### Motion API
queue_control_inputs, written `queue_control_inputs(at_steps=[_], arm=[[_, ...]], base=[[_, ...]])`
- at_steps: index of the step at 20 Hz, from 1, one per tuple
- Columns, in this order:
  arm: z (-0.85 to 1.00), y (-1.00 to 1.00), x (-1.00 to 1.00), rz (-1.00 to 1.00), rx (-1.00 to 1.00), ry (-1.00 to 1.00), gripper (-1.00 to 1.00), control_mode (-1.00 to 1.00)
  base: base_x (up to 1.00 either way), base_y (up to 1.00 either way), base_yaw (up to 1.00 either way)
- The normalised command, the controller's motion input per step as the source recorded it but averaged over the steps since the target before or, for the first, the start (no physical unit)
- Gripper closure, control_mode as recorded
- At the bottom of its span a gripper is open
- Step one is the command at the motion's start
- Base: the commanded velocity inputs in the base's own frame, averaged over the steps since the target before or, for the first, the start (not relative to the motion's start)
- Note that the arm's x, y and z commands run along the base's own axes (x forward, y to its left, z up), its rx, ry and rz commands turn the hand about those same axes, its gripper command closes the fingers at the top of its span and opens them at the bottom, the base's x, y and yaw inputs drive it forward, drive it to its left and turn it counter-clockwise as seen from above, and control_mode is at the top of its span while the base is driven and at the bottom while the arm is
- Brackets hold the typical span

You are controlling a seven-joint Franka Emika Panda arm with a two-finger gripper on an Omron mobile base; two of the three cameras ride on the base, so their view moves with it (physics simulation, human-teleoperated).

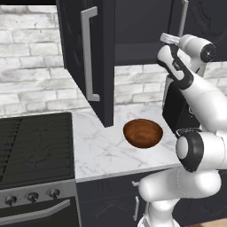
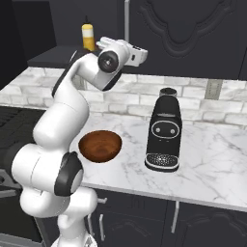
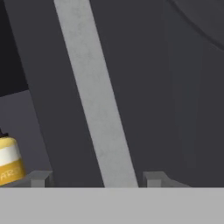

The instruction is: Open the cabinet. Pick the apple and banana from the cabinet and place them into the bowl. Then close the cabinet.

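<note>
Cabinet (image 1: 88,57): matte black wall unit. In the left base view the left door is seen swung wide open, edge-on toward the camera, with a long silver bar handle (image 1: 90,55). In the right base view the right door (image 2: 193,34) is seen shut, its raised-panel outline ornate; the open interior at the left is dark, and its contents are hard to make out.

Bottle (image 2: 88,36): yellow, dark-capped, standing on the cabinet shelf. It is seen in the right base view and, cut off at the left edge, in the hand view (image 3: 8,162). No apple or banana can be made out in the cabinet.

Hand (image 3: 96,179): raised to the right door's handle (image 3: 96,100), a flat silver bar running slantwise across the hand view. Two small grey fingertips (image 3: 39,178) are seen on either side of the bar's lower end, apart from it, so the jaws stand spread around the handle without gripping it. In both base views the fingers are hidden behind the white wrist.

Bowl (image 1: 142,133): round, shallow, glossy reddish-brown wood, on the tabletop (image 1: 102,150) below the open door; its inside is seen bare in both base views.

Tabletop: white marble with grey veining.

Coffee machine (image 2: 164,130): black, glossy, rounded top, right of the bowl. It is seen whole in the right base view; in the left base view it is largely hidden behind the arm.

Stove (image 1: 35,146): dark grates, front knobs, at the left of the left base view.

Wall (image 1: 35,71): whitewashed brick.
</note>
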Motion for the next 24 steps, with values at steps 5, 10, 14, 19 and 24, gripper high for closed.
queue_control_inputs(at_steps=[5, 10, 14, 19, 24], arm=[[-0.25, -0.45, 0.76, 0.06, 0.02, 0.02, -1.0, -1.0], [-0.34, -0.09, 0.72, 0.02, 0.0, 0.02, 1.0, -1.0], [0.0, 0.0, 0.0, 0.0, 0.0, 0.0, 1.0, -1.0], [0.0, -0.09, 0.0, 0.0, 0.0, 0.0, 1.0, -1.0], [0.1, -0.56, -0.36, 0.03, 0.01, -0.04, 1.0, -1.0]], base=[[0.0, 0.0, 0.0], [0.0, 0.0, 0.0], [0.0, 0.0, 0.0], [0.0, 0.0, 0.0], [0.0, 0.0, 0.0]])
